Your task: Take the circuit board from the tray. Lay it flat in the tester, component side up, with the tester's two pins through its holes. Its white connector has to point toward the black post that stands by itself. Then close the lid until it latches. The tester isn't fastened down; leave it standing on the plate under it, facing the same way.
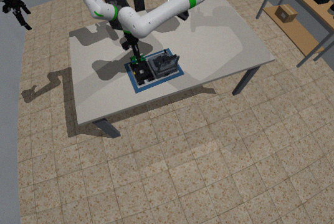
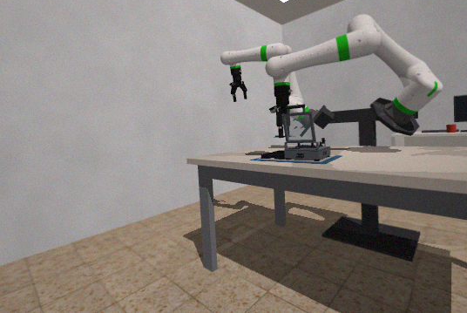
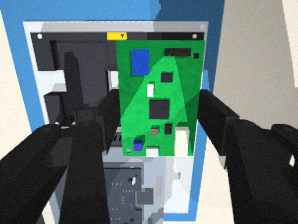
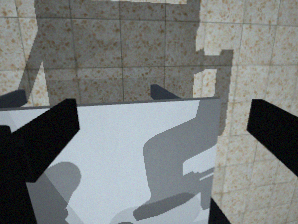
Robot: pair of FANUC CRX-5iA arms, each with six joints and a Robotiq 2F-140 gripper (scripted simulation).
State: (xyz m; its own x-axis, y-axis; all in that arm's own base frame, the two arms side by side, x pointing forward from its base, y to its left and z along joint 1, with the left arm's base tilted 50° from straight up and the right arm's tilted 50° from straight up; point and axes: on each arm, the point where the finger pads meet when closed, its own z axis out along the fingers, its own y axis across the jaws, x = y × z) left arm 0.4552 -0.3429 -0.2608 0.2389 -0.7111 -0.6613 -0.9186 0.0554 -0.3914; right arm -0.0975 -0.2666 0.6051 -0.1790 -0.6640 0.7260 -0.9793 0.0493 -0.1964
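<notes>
Left gripper (image 1: 137, 58) (image 2: 280, 134) (image 3: 159, 107) grips the green circuit board (image 1: 137, 58) (image 3: 159, 95) by its long edges, above the tray (image 1: 144, 74) (image 3: 85, 47); best carried level, high enough to clear the tester (image 1: 163, 71) (image 2: 301, 153) (image 3: 122, 192); right gripper (image 2: 240, 98) (image 4: 162, 117) stands wide, empty.

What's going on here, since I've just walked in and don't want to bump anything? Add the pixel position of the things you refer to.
The left arm's hand (image 3: 159, 107) grips a green circuit board (image 3: 160, 95) (image 1: 134, 60) by its edges, above the tray (image 3: 45, 50). The tester (image 1: 160, 72) (image 2: 301, 153) stands beside it with its lid (image 2: 299, 125) up. The right arm's open hand (image 1: 23, 14) (image 2: 240, 95) (image 4: 165, 117) waits off to the side.
</notes>
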